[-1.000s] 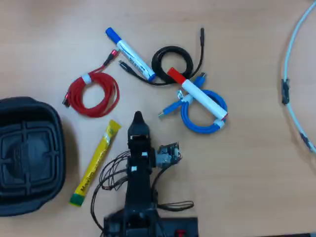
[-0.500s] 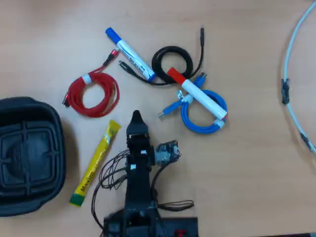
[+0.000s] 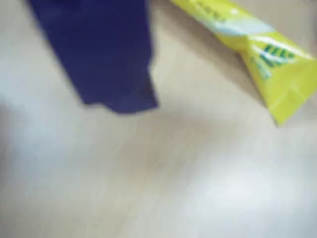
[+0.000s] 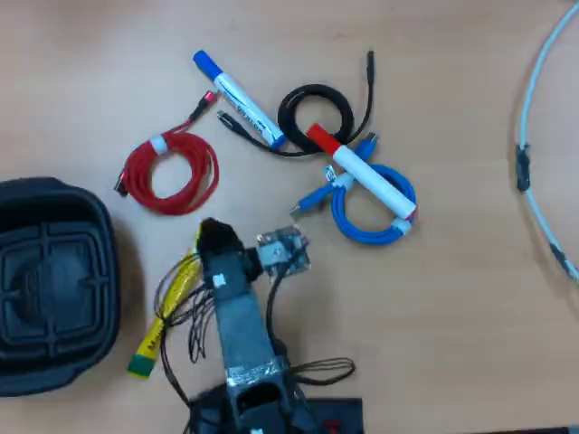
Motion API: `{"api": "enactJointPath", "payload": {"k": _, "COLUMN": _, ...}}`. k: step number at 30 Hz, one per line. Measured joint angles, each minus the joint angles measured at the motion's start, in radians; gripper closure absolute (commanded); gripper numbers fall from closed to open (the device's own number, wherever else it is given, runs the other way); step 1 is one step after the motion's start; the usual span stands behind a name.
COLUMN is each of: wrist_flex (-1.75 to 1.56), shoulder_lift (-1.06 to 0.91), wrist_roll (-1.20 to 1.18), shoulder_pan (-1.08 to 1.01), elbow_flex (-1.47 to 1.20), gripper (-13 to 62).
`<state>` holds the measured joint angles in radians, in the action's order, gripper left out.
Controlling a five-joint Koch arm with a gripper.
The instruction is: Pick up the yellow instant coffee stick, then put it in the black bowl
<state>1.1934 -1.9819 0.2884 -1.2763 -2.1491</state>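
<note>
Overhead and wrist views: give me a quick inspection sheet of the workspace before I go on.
Surface: light wooden table, bare at right.
Job's things: yellow instant coffee stick flat, partly under the arm; black bowl at left edge, empty.
Clutter: blue-capped marker, red-capped marker.
Grippers: gripper above the stick's upper end; one dark jaw shows in the wrist view, state unclear.
Cables: red coil, black coil, blue coil, arm wiring.
Surroundings: pale cable at right edge.
</note>
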Motion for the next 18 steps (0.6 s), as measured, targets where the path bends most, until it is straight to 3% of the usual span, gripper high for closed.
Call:
{"api": "enactJointPath", "payload": {"k": 8, "wrist_flex": 0.160, "shoulder_lift": 0.009, "wrist_roll": 0.014, "shoulder_pan": 0.150, "elbow_flex": 0.077, "gripper": -3.4}}
{"api": "enactJointPath", "payload": {"k": 18, "wrist_flex": 0.209, "shoulder_lift": 0.066, "wrist_roll": 0.264, "shoulder_pan": 0.339, "elbow_flex": 0.135, "gripper": -4.1}}
